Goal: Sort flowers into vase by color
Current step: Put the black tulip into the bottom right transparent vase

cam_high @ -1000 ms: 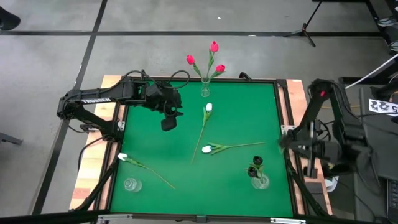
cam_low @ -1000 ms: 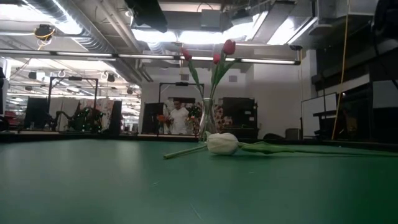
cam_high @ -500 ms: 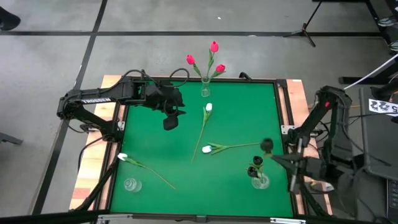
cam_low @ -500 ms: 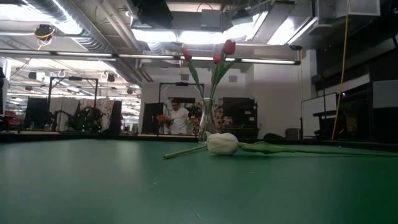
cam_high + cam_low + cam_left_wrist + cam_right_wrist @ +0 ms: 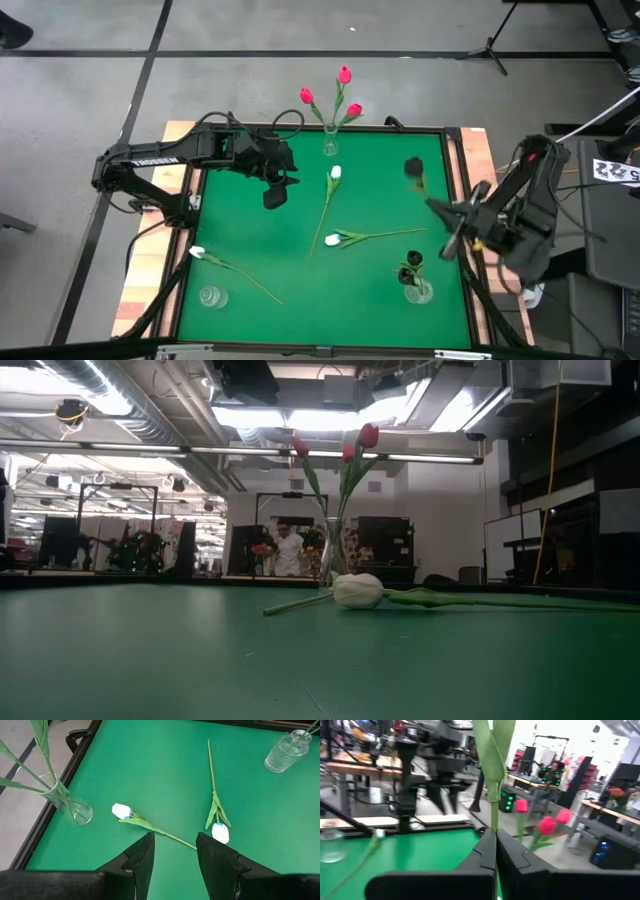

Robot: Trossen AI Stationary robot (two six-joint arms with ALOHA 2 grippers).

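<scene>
My right gripper (image 5: 437,206) hovers over the table's right side, shut on a black tulip whose head (image 5: 413,170) points toward the far edge. Two other black tulips stand in a glass vase (image 5: 416,290) near the right corner. Three pink-red tulips (image 5: 340,92) stand in a vase (image 5: 330,146) at the far edge. Three white tulips lie flat on the green mat: one (image 5: 335,173), one (image 5: 333,238), one (image 5: 197,252). My left gripper (image 5: 172,847) is open above the mat's far left (image 5: 275,192), touching nothing. My right gripper pinches the black tulip's thin green stem (image 5: 492,817) between its two shut fingers (image 5: 485,851), below a long leaf (image 5: 492,745). The stem runs on past the fingertips, roughly along the fingers. The flower is lifted clear of the table; its head lies outside the wrist view.
An empty glass vase (image 5: 210,297) stands at the near left corner. The mat has a dark raised frame (image 5: 455,170) with wooden boards outside it. The low view shows a white tulip head (image 5: 357,590) before the pink tulips' vase (image 5: 335,555); a person (image 5: 287,550) stands far behind.
My right arm has swung with the black tulip from beside the near right vase toward the far edge; the flower head has travelled from just above that vase to over the mat's far right part. The left arm has kept still.
</scene>
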